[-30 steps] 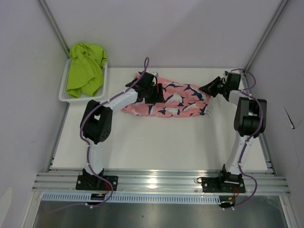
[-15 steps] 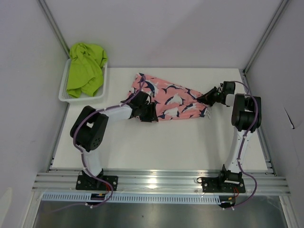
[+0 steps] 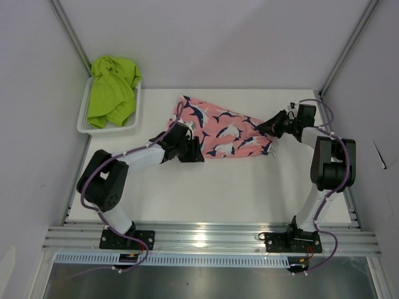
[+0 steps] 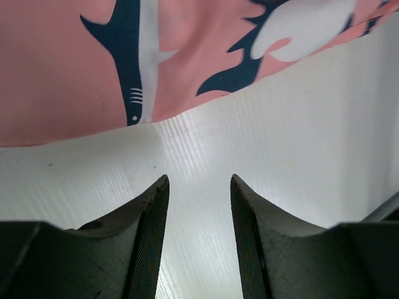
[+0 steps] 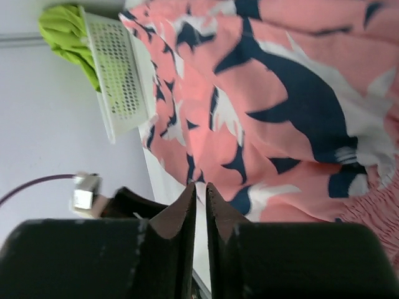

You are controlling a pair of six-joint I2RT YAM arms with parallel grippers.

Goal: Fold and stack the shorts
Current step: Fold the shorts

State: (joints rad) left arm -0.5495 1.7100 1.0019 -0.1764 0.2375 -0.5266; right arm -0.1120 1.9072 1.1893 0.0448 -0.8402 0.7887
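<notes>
The pink shorts (image 3: 221, 131) with navy-and-white fish print lie folded on the table's far middle. In the left wrist view their near edge (image 4: 93, 75) lies just beyond my fingertips. My left gripper (image 3: 197, 149) (image 4: 198, 180) is open over bare table at the shorts' near-left edge, with nothing between its fingers. My right gripper (image 3: 267, 129) (image 5: 199, 185) is at the shorts' right end, its jaws a narrow slit apart with no cloth between them. The lime green shorts (image 3: 112, 87) (image 5: 62, 31) are heaped in the basket.
A white mesh basket (image 3: 85, 128) (image 5: 118, 75) stands at the table's far left corner against the wall. Grey walls and slanted metal posts (image 3: 73, 37) close in the back and sides. The aluminium rail (image 3: 206, 237) carries both arm bases.
The pink shorts stayed folded. My left gripper drew back toward the near side and its jaws narrowed. The right jaws parted slightly, off the cloth.
</notes>
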